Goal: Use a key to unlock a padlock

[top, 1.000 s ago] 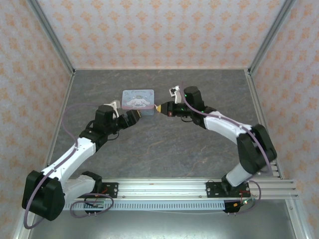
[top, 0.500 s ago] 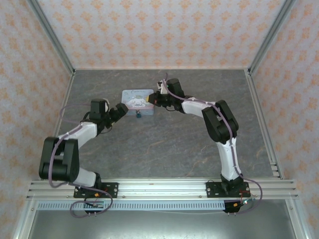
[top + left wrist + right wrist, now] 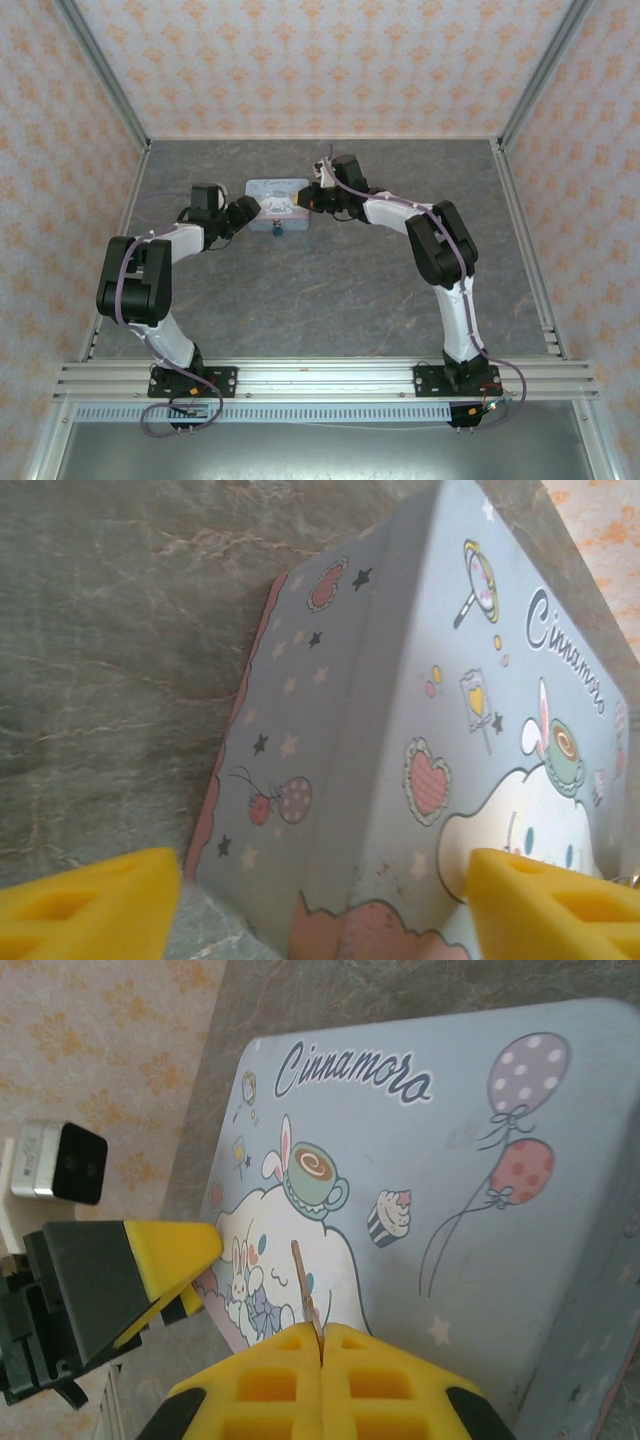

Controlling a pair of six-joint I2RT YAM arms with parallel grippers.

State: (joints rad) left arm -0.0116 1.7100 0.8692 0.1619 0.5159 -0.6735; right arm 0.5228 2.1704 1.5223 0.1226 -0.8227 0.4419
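The tiny teal padlock [image 3: 278,228] hangs on the front of the pale blue cartoon tin [image 3: 277,196]. My right gripper [image 3: 305,199] hovers over the tin's right side, shut on the key [image 3: 303,1278], a thin dark sliver sticking out from between the yellow fingers [image 3: 390,1380] above the tin lid [image 3: 450,1150]. At the tin's near left corner my left gripper [image 3: 250,208] stands with its jaws wide apart. Its fingertips [image 3: 85,910] straddle that corner of the tin [image 3: 400,730], one over the lid, one beside the side wall. The left gripper's finger [image 3: 170,1250] also shows at the lid's edge.
The grey marbled tabletop [image 3: 330,290] stretches between the tin and the arm bases. Patterned walls [image 3: 320,60] with metal frame posts close in the back and sides. A metal rail [image 3: 320,375] runs along the near edge.
The right gripper moved left from beside the tin to above it, key still held. The left gripper swung down to the tin's near left corner and its jaws narrowed slightly.
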